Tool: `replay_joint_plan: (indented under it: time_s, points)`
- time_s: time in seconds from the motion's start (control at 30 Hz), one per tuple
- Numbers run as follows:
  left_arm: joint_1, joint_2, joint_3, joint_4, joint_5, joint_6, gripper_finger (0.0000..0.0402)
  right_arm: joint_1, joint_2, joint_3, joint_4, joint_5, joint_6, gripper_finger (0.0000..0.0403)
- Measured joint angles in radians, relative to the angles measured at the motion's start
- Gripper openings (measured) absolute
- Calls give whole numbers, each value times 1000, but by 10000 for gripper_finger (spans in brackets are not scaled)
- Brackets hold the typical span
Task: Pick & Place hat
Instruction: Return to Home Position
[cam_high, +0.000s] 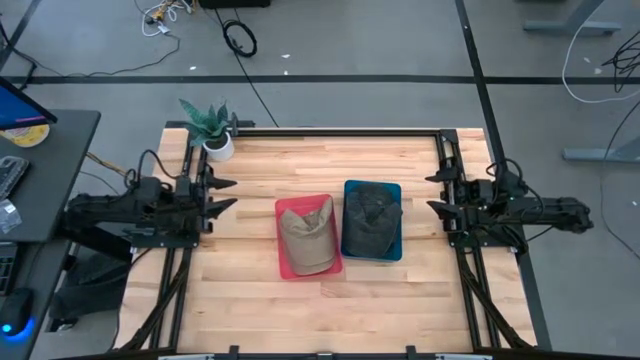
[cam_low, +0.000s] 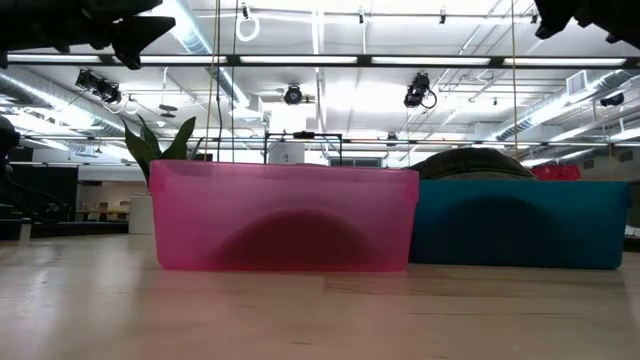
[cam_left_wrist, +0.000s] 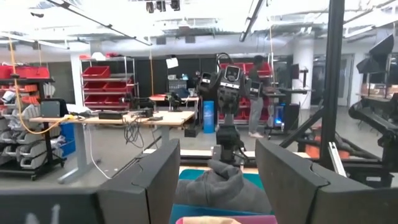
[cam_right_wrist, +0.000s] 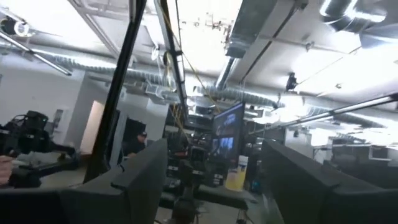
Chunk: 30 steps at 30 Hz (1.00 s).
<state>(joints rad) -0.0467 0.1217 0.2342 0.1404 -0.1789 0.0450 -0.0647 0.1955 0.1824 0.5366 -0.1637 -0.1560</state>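
**Both caps binned; both my grippers open and empty**

High view: My left gripper (cam_high: 222, 195) hangs over the left edge of the table (cam_high: 300, 310), jaws apart and holding nothing. My right gripper (cam_high: 432, 192) hangs over the right edge, likewise spread and empty. The red bin (cam_high: 283, 262) and the blue bin (cam_high: 348, 190) stand side by side at the table's middle. The brown cap (cam_high: 307, 232) lies in the red bin and the black cap (cam_high: 372, 218) lies in the blue bin. A potted plant (cam_high: 208, 125) stands at the far left corner.

Low view: The two bins stand close together. The black cap's crown rises above the blue bin's rim, and a rounded shadow shows through the red wall.

Left wrist view: My left fingers (cam_left_wrist: 155, 180) stand wide apart. The black cap shows between them, farther off.

Right wrist view: My right fingers (cam_right_wrist: 146, 174) are spread, with only the room behind them.
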Motion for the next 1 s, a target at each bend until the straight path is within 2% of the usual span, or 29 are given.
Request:
replay_joint_plan:
  time_s: [0.23,0.43,0.67,1.0]
  points:
    - [0,-88,-22,-36,6,-9,213,0,-52,-64,25,53,-22,262]
    - [0,-119,-108,43,6,-8,213,0,-55,-169,221,52,-18,262]
    - [0,-117,-180,153,16,-1,213,0,-53,-167,133,52,-13,262]
    - [0,-116,-225,133,33,20,213,0,-53,-166,41,52,-10,262]
